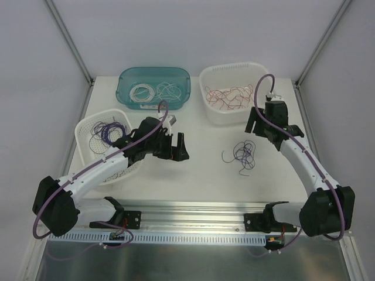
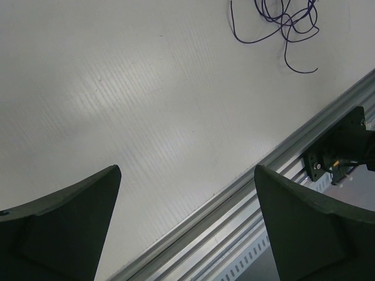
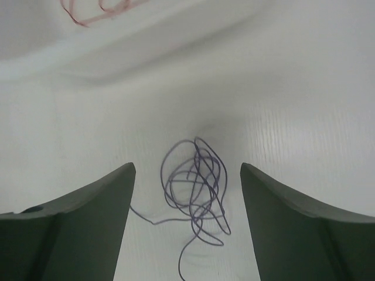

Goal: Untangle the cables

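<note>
1. A white table (image 1: 199, 175) is enclosed by pale grey walls, and an aluminium rail (image 1: 193, 213) runs along its near edge.
2. At the far edge a teal bin (image 1: 124, 79) is seen, with white cables (image 1: 153, 91) coiled in it. Just to its right stands a white tub (image 1: 217, 117), in which red cables (image 1: 228, 96) are spread.
3. On the left side a white perforated basket (image 1: 79, 132) is partly covered by the left arm. Dark purple cables (image 1: 108, 132) are looped inside it.
4. A loose purple clump (image 1: 241, 155) is left lying flat on the bare table, right of centre and in front of the white tub, outside every container.
5. The left gripper (image 1: 180, 147) is held above the middle of the table with its fingers (image 2: 76, 216) spread fully apart. Nothing is gripped, and the clump lies well off to its right.
6. The right gripper (image 3: 187, 170) is poised over the clump with its fingers (image 3: 293, 222) set wide apart. The wires are seen on the table between them, untouched, and nothing is held.
</note>
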